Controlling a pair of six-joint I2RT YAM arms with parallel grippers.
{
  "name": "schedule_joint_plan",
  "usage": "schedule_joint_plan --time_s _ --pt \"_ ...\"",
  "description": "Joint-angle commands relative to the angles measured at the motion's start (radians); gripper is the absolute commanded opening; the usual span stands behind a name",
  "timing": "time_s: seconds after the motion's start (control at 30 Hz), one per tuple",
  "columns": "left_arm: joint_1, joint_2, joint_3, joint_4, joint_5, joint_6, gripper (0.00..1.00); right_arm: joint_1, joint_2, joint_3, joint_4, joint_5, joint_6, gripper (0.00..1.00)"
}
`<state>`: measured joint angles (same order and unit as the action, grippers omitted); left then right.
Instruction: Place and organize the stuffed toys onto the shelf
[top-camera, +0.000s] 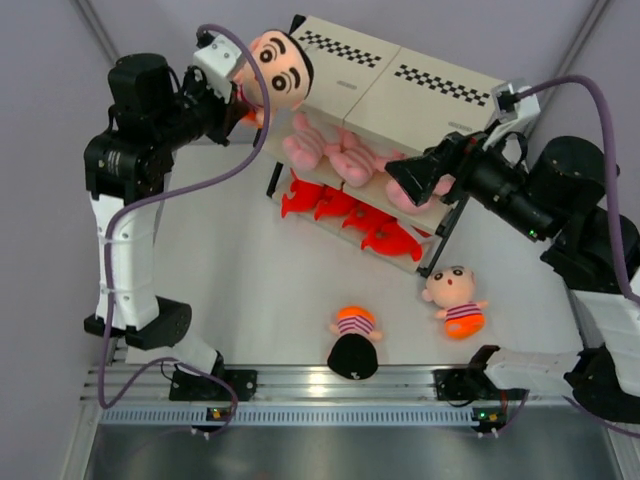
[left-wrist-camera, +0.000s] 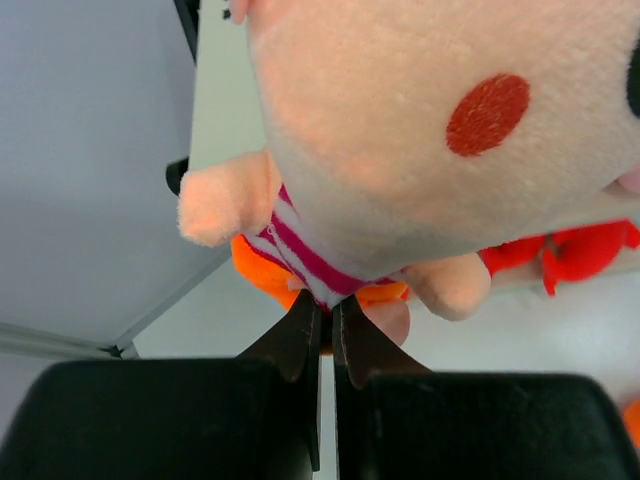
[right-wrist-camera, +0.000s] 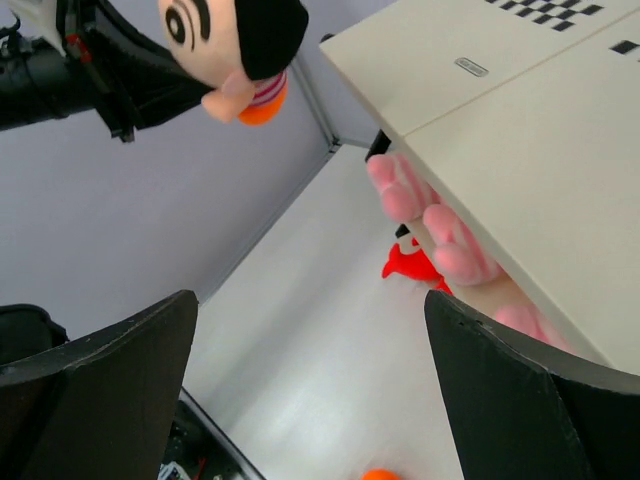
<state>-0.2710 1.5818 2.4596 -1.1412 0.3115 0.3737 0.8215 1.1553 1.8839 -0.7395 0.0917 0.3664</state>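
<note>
My left gripper (top-camera: 240, 103) (left-wrist-camera: 325, 308) is shut on the striped shirt of a boy doll (top-camera: 278, 68) (left-wrist-camera: 420, 130). It holds the doll in the air by the left end of the shelf's (top-camera: 400, 90) top board. The same doll (right-wrist-camera: 235, 50) shows at the top left of the right wrist view. Three pink plush animals (top-camera: 350, 158) (right-wrist-camera: 420, 210) lie on the middle tier. My right gripper (top-camera: 400, 182) (right-wrist-camera: 310, 310) hangs open and empty beside the rightmost one. Two more boy dolls lie on the table in front of the shelf, one face up (top-camera: 455, 300) and one (top-camera: 352, 345) with its black hair toward the camera.
Red plush toys (top-camera: 345, 215) (right-wrist-camera: 410, 265) fill the shelf's bottom tier. The shelf's black frame legs (top-camera: 435, 245) stand on the table. A metal rail (top-camera: 340, 385) with both arm bases runs along the near edge. Grey walls close the left and right sides.
</note>
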Motion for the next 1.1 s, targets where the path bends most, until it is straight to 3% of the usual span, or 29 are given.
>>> schedule_joint_plan --time_s 0.0,0.23,0.47,0.8,0.93,1.07 --pt "0.0 0.102 0.085 0.15 -0.095 -0.179 0.0 -0.005 -0.017 -0.043 -0.037 0.127 -0.034 0.95" --pt "-0.023 0.234 0.146 0.383 -0.166 -0.236 0.0 -0.01 -0.039 -0.088 -0.081 0.197 -0.043 0.95" --pt "-0.151 0.326 0.176 0.416 -0.198 -0.18 0.0 -0.013 -0.06 -0.121 -0.075 0.229 -0.047 0.96" --pt "-0.169 0.324 0.142 0.419 -0.215 -0.194 0.0 -0.018 -0.066 -0.148 -0.011 0.191 -0.063 0.97" --pt "-0.183 0.268 0.07 0.417 -0.207 -0.167 0.0 -0.041 0.016 0.056 0.084 0.134 -0.155 0.99" --pt "-0.204 0.224 0.029 0.417 -0.212 -0.16 0.0 -0.07 0.202 0.225 0.195 0.014 -0.222 0.99"
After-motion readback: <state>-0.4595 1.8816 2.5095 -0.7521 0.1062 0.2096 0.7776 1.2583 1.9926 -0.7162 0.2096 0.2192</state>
